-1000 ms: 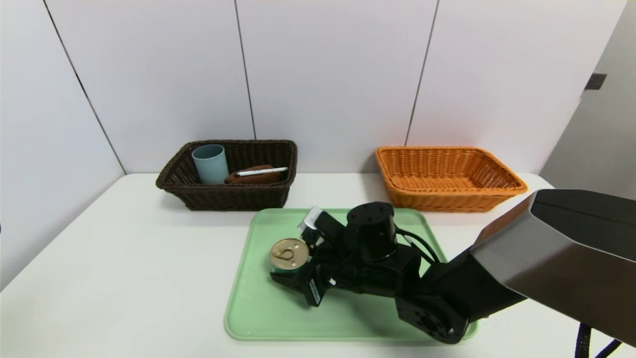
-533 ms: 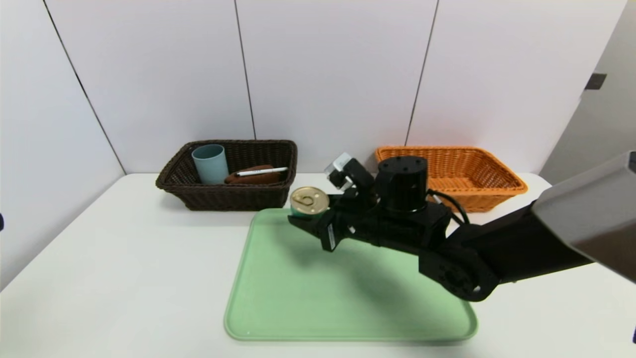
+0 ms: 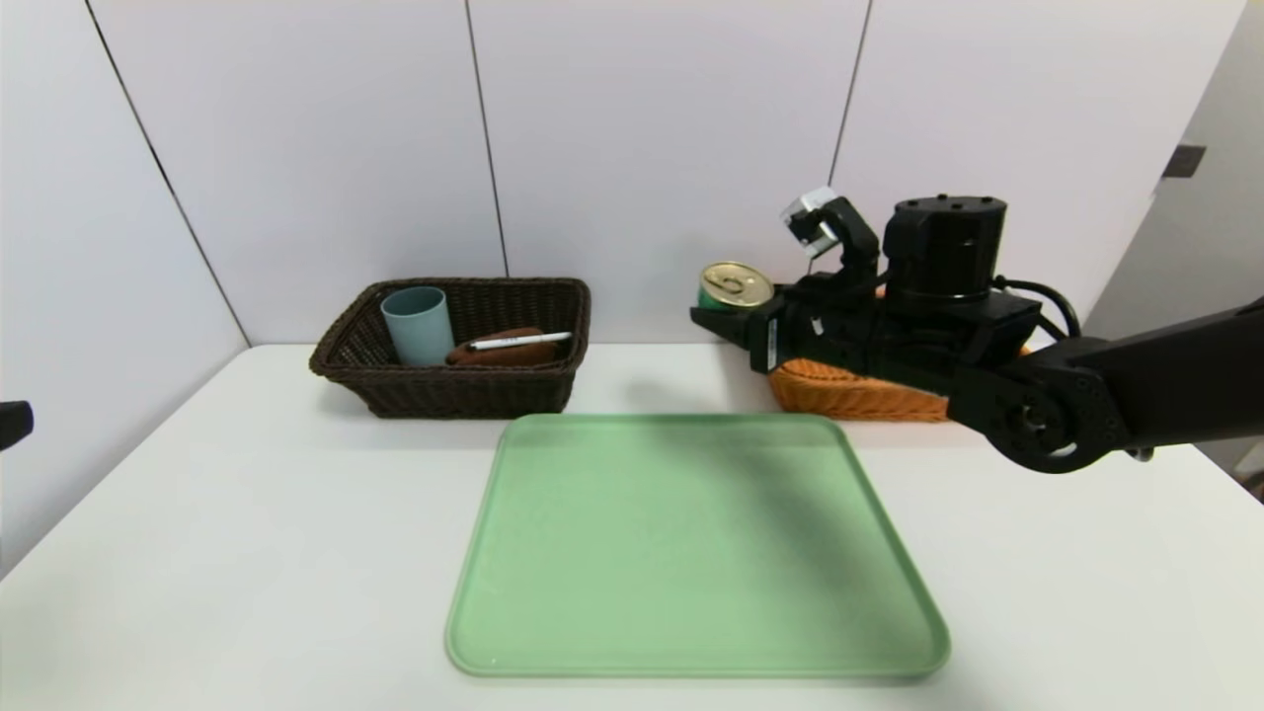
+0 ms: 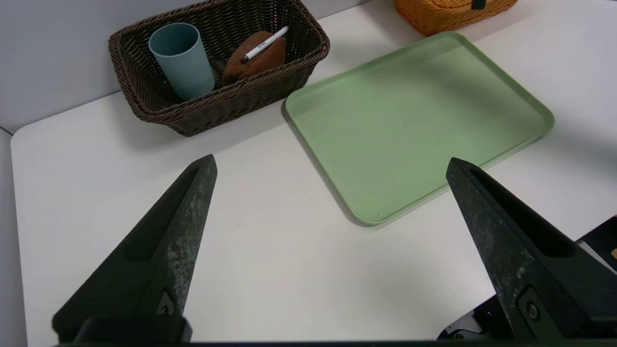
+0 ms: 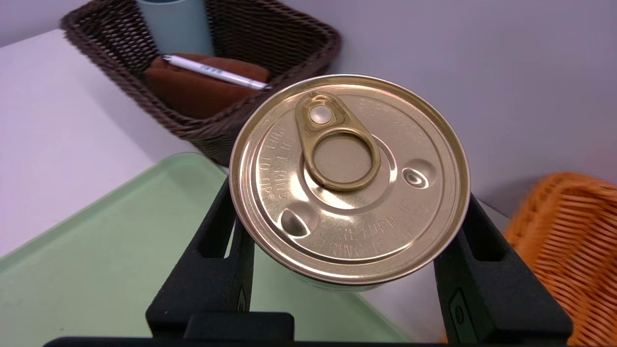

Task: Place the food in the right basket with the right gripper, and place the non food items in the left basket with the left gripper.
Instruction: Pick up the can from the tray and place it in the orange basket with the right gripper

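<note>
The food, a small tin can (image 3: 736, 284) with a gold pull-ring lid (image 5: 349, 178), hangs in the air, with my right gripper (image 3: 729, 306) shut on its sides. It is level with the near left corner of the orange right basket (image 3: 849, 397), which the arm mostly hides. In the dark brown left basket (image 3: 454, 393) a blue-grey cup (image 3: 418, 324) stands beside a brown cloth (image 3: 499, 353), and a white pen (image 3: 520, 341) lies on the cloth. My left gripper (image 4: 331, 161) is open and holds nothing, high over the table's left front.
A green tray (image 3: 691, 553) lies bare in the middle of the white table (image 3: 247, 513). The white wall stands right behind both baskets. The table's right edge runs close to the orange basket (image 5: 569, 236).
The right gripper has lifted the can off the green tray. It has carried the can up, back and to the right, as far as the orange basket's left end. The left gripper has stayed put.
</note>
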Controlling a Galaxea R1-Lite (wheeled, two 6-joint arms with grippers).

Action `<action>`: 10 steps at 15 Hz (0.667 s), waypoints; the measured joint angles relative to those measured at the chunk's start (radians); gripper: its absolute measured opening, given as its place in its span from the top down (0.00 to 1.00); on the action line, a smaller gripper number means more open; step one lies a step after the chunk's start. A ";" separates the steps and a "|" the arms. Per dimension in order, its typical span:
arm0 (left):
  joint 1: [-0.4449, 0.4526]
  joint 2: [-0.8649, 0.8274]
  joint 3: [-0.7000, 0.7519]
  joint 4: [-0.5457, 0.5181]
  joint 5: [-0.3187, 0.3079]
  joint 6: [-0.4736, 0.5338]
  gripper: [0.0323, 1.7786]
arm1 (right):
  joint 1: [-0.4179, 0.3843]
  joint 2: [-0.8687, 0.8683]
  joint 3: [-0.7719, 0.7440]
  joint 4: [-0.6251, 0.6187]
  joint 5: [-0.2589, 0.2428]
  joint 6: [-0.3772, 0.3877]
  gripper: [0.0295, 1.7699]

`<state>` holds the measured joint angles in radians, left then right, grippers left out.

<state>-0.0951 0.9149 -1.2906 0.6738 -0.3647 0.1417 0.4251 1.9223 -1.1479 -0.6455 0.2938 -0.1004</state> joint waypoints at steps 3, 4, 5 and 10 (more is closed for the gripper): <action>0.000 0.021 0.003 -0.010 0.000 0.000 0.05 | -0.099 -0.029 0.005 0.053 0.000 -0.006 0.44; 0.000 0.027 0.003 -0.010 0.000 0.000 0.05 | -0.135 -0.036 0.008 0.065 0.000 -0.008 0.44; 0.000 0.033 0.003 -0.010 0.000 0.000 0.05 | -0.171 -0.040 0.009 0.077 0.000 -0.008 0.44; 0.000 0.049 0.004 -0.030 -0.007 0.000 0.05 | -0.332 -0.042 -0.033 0.213 0.001 -0.024 0.44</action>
<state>-0.0951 0.9640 -1.2868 0.6440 -0.3721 0.1417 0.0928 1.8800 -1.1809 -0.4323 0.2949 -0.1249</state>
